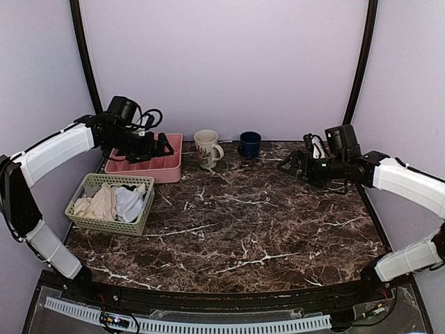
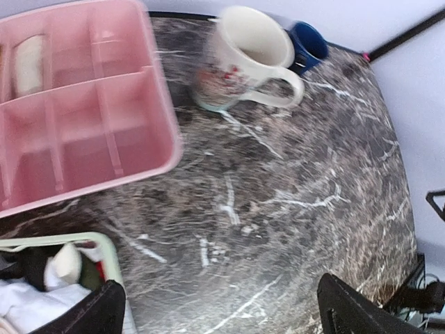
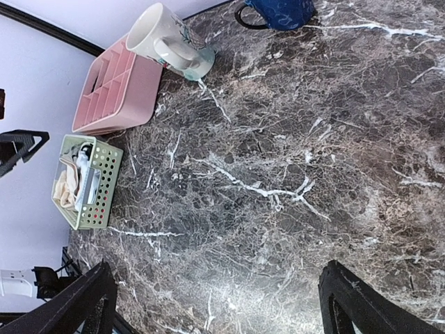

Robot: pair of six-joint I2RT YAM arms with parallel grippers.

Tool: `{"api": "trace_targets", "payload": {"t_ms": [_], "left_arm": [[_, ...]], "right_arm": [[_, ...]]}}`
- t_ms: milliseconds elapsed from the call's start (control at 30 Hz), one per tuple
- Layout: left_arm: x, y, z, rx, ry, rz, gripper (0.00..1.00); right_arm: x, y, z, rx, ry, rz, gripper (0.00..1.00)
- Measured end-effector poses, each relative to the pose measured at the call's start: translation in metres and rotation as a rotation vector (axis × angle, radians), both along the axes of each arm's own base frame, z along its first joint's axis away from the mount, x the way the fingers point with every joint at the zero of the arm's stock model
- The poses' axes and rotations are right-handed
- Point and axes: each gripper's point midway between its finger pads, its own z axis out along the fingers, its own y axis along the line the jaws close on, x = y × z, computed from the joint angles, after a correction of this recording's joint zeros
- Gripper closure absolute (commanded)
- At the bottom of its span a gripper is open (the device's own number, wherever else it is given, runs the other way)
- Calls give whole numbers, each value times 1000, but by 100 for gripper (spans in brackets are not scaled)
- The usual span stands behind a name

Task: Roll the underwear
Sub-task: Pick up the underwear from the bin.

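- Seen from above and behind the arm bases: dark brown, white-veined marble worktop, with a pale green perforated plastic basket near its left edge.
- Crumpled inside the basket: cream-beige soft fabric underwear on the left side, touching a greyish-white cloth on the right.
- Just behind the basket, at the far left corner: pink plastic tray with dividers.
- Along the far edge: cream ceramic mug with a printed pattern, then a small dark blue mug, near each other but apart.
- Left gripper above the pink tray, jaws apart, nothing held.
- Right gripper above the worktop near the far right corner, jaws apart, nothing held.
- From the left wrist: left gripper spread wide, black fingers low in view, bare worktop between.
- Pink tray at upper left, with a pale roll in a compartment at its left end; cream mug and blue mug beyond.
- Basket corner at lower left, pale fabric inside; cannot tell which piece.
- From the right wrist: right gripper equally wide, fingers over bare worktop.
- Basket near the worktop's left edge, underwear lying in it; pink tray, cream mug and blue mug along the far edge.
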Motion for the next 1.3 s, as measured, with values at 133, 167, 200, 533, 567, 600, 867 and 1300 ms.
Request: {"api": "trace_targets", "payload": {"t_ms": [133, 167, 200, 533, 567, 600, 867, 1300], "left_arm": [[9, 87, -9, -8, 27, 191, 1], [7, 107, -10, -8, 30, 237, 1], [4, 122, -10, -6, 31, 270, 1], [-47, 229, -67, 29, 178, 540, 9], [-51, 232, -77, 37, 207, 543, 9], [-53, 232, -82, 41, 222, 540, 8], [-43, 234, -100, 56, 250, 516, 13], [-33, 249, -130, 145, 300, 520, 78]], "right_arm": [[5, 7, -10, -22, 31, 35, 1], [5, 8, -13, -27, 41, 43, 1], [6, 9, -16, -31, 48, 50, 0], [4, 22, -36, -28, 117, 126, 0], [3, 24, -39, -25, 126, 132, 0], [3, 24, -40, -24, 132, 136, 1], [8, 36, -42, 0, 155, 176, 0], [19, 40, -28, -6, 118, 210, 0]]}}
